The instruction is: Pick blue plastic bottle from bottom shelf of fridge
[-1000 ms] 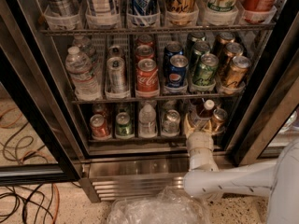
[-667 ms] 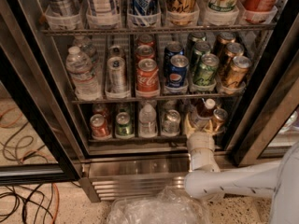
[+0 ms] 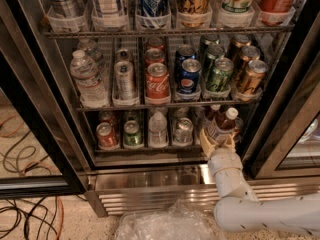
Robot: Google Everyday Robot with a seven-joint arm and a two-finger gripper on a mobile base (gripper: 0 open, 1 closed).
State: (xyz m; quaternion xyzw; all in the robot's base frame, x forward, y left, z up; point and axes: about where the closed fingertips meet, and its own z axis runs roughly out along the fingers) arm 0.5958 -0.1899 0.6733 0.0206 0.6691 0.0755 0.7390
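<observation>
The fridge [image 3: 150, 194] stands open in the camera view. On its bottom shelf [image 3: 145, 149], at the right end, the blue plastic bottle [image 3: 221, 127] with a white cap and dark neck leans to the right. My gripper [image 3: 218, 140] reaches in from below on the white arm [image 3: 260, 211]. Its yellowish fingers [image 3: 205, 138] stand on both sides of the bottle's lower body and are shut on it. The bottle's base is hidden behind the gripper.
The bottom shelf also holds a red can [image 3: 106, 135], a green can [image 3: 132, 134], a clear water bottle [image 3: 158, 129] and a silver can [image 3: 183, 130]. More cans fill the racks above. A crumpled plastic bag [image 3: 160, 225] and cables [image 3: 25, 214] lie on the floor. A black door frame [image 3: 287, 129] stands close on the right.
The bottle in the gripper has tipped slightly to the right. The arm has moved.
</observation>
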